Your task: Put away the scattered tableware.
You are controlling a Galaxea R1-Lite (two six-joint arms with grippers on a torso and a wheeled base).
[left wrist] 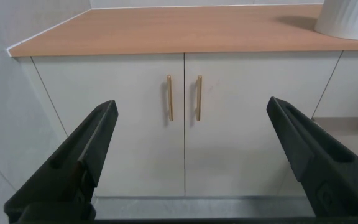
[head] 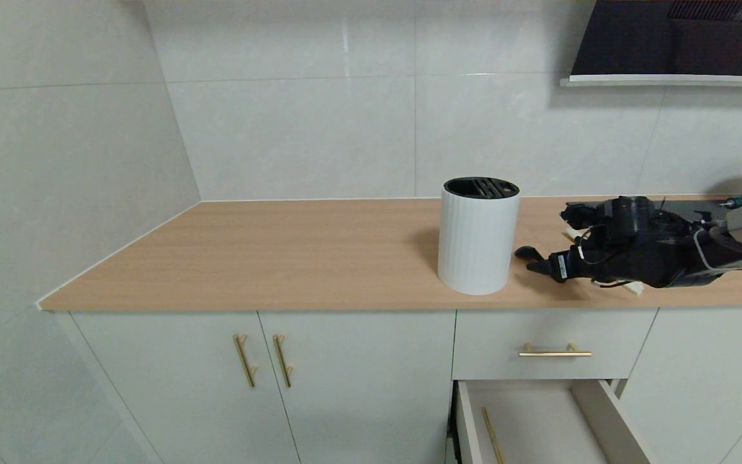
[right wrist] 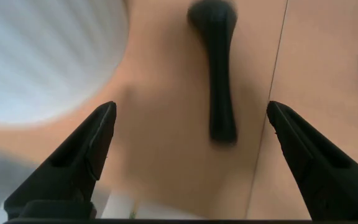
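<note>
On the wooden countertop [head: 281,251], just right of the white ribbed utensil holder [head: 478,235], we record a black spoon-shaped utensil [head: 525,252] lying flat. Its rounded end is nearest the holder and does not touch it. The right wrist view confirms this: the utensil [right wrist: 219,74] lies lengthwise on the wood, with the holder [right wrist: 42,56] beside it.

The right gripper [head: 558,241] hangs low over the utensil's handle, to the right of the holder. Its jaws are spread wide with nothing between them [right wrist: 190,112]. Pale sticks [head: 632,288] lie on the countertop beneath that arm; we cannot tell what they are.

The left gripper [left wrist: 190,106] is below countertop level, left of the holder [left wrist: 347,18]. Its jaws are likewise spread and empty, and it faces the double cabinet doors [left wrist: 185,124] with their two gold handles.

Directly below the holder we note a closed drawer with a gold handle [head: 554,351]. Under that, a second drawer [head: 603,412] stands pulled out. A range hood [head: 674,38] is mounted on the tiled wall above and to the right of the holder.
</note>
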